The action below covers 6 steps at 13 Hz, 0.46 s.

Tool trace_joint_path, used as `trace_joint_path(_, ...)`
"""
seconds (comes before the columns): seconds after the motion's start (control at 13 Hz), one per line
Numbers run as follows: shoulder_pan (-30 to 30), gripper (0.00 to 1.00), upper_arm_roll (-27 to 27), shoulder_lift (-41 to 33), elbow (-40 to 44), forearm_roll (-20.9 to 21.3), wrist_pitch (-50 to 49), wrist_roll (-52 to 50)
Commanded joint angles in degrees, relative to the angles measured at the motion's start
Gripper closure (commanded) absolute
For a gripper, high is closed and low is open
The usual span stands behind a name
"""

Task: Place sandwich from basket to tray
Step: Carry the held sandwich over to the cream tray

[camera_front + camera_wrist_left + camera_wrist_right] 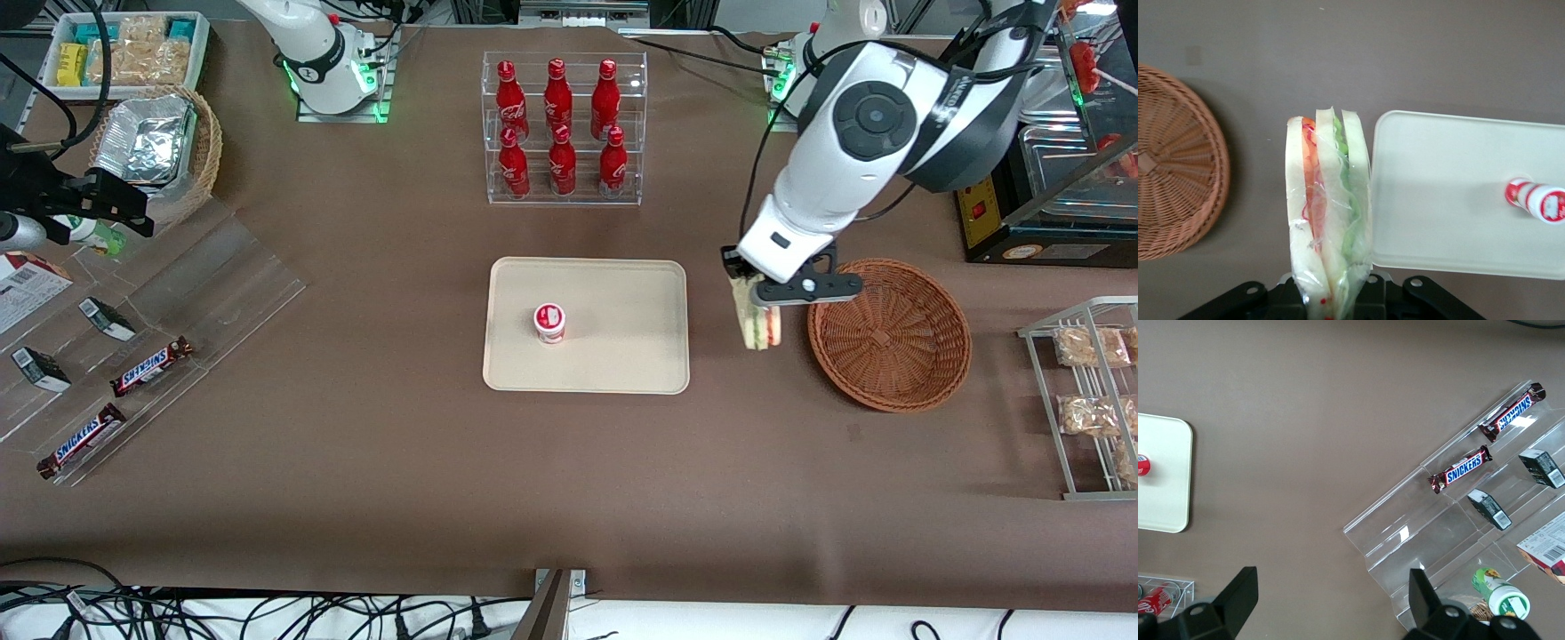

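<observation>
Fingers of the left gripper (763,300) are clamped on the sandwich (757,318), which hangs wrapped and clear of the table, between the tray (622,293) and the basket (898,338); a small red-capped cup (549,322) stands on the tray

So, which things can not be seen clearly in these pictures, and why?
- Gripper fingertips: the sandwich and the arm cover them in the front view; the picture edge cuts them off in the left wrist view.
- Sandwich's gripped end: cut off by the same edge.
- Whether the sandwich is already above the tray: in the front view it hangs between the tray and the basket; its height is unclear.
- Label of the small cup on the tray: too small.
</observation>
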Motion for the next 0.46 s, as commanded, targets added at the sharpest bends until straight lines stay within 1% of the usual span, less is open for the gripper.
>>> trace_joint_path(0.0, -2.5, 0.77, -0.3, 4.4, 4.4, 0.6, -0.6, 1.4)
trace_joint_path(0.23, -5.4, 0.78, -0.2, 7.4, 4.3, 1.9, 3.1, 0.5)
trace_joint_path(0.38, -7.3, 0.77, -0.4, 10.1, 4.2, 6.5, 3.4, -0.9)
